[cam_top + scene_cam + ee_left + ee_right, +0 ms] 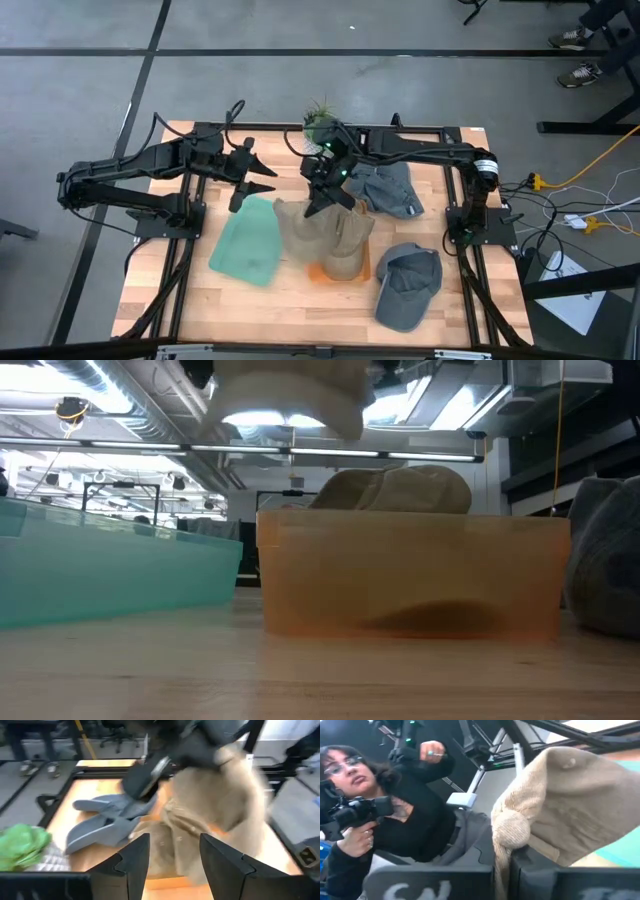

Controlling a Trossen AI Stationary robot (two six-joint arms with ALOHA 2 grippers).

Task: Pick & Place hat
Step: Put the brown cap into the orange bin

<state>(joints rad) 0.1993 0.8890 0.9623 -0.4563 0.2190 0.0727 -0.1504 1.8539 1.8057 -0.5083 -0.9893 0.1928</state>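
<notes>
While my left gripper (262,178) sits at centre-left of the high view, its fingers are spread with nothing between them, just above the top edge of the teal bin (248,240). The left wrist view confirms it: both fingers (134,859) stand apart, pointed toward the tan hats (210,815).

Centre of the high view: my right gripper (322,197) is pressed together on one tan hat (325,232), pinching its upper edge. The hat hangs in the air, left of a second tan hat that sits in the orange bin (340,268). In the right wrist view the cloth (560,810) is bunched right at my closed fingertips. In the low view the second tan hat's crown (400,490) shows above the orange bin's (410,575) rim, teal bin (110,565) at left of it.

Right of centre in the high view: one grey cap (392,188) lies just beside the right gripper, a second grey cap (408,285) at lower right on the wooden table (290,305). Small green plant (318,115) at top centre.

A person (395,815) shows at left in the right wrist view, beyond the table.
</notes>
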